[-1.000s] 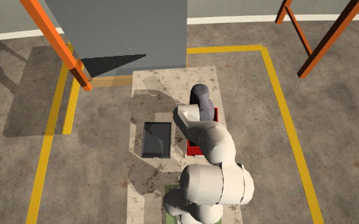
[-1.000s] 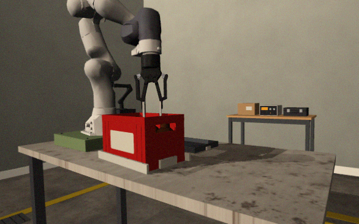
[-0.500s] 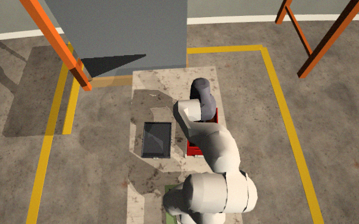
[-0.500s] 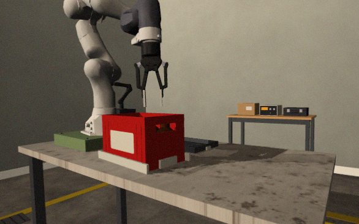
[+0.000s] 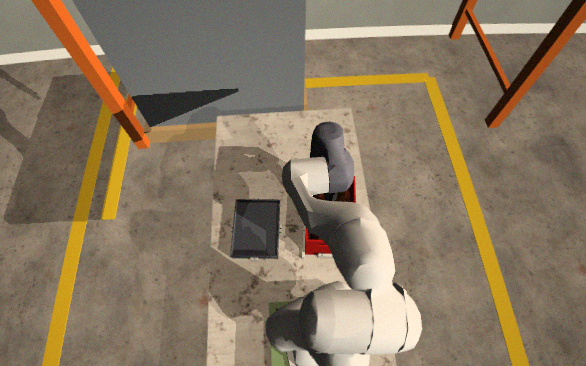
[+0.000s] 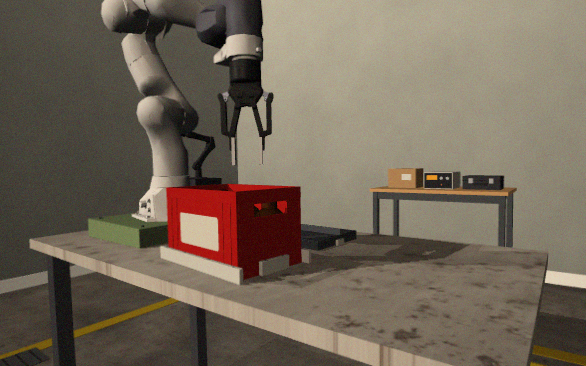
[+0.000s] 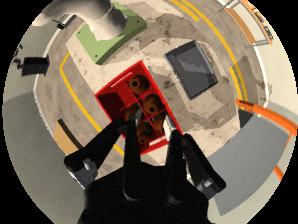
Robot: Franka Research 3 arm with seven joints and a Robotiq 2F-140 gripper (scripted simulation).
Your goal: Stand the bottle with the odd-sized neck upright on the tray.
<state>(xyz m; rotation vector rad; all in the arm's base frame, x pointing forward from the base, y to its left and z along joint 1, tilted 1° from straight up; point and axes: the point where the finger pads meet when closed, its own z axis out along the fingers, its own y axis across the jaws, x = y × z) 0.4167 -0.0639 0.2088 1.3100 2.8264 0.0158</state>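
The gripper (image 6: pixel 246 154) hangs above the red crate (image 6: pixel 233 227), fingers partly spread and pinching nothing. The brown bottles (image 7: pixel 150 106) stand inside the crate near the bench's edge. The dark tray (image 5: pixel 255 229) lies just beside it, toward the opposite edge.

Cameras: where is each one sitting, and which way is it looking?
Top: overhead, looking down on the table, tray and the arm, which hides most of the crate.
Exterior: beside the table, level, facing crate, arm and open, empty gripper.
Wrist: on the arm, looking down past its fingers into the crate.
All three share crate and tray.
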